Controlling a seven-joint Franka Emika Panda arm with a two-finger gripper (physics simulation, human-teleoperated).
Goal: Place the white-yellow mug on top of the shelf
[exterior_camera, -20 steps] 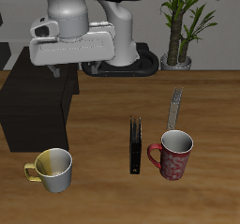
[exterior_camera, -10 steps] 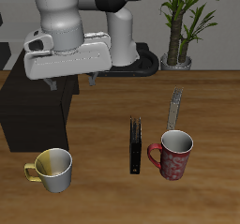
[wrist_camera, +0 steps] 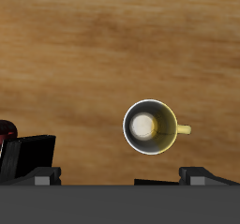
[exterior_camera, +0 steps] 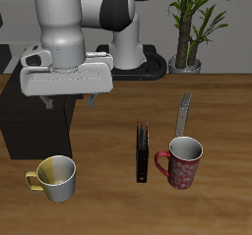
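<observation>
The white-yellow mug [exterior_camera: 56,177] stands upright on the table near the front edge, its yellow handle pointing away from the other things. In the wrist view the mug [wrist_camera: 150,126] shows from straight above, with its yellowish inside and handle. My gripper [exterior_camera: 69,101] hangs open and empty high above the table, farther back than the mug, its fingers [exterior_camera: 92,99] pointing down. The shelf [exterior_camera: 34,111], a large matte-black cabinet with a flat top, stands behind the mug at the table's edge; the gripper is by its front corner.
A thin black upright slab [exterior_camera: 143,152] stands mid-table. A red patterned mug [exterior_camera: 182,162] is beside it, with a grey upright book [exterior_camera: 183,114] behind. A potted plant [exterior_camera: 189,28] stands at the back.
My gripper has moved down and sideways toward the mug's side of the table, over the shelf's front corner. The mugs have not moved.
</observation>
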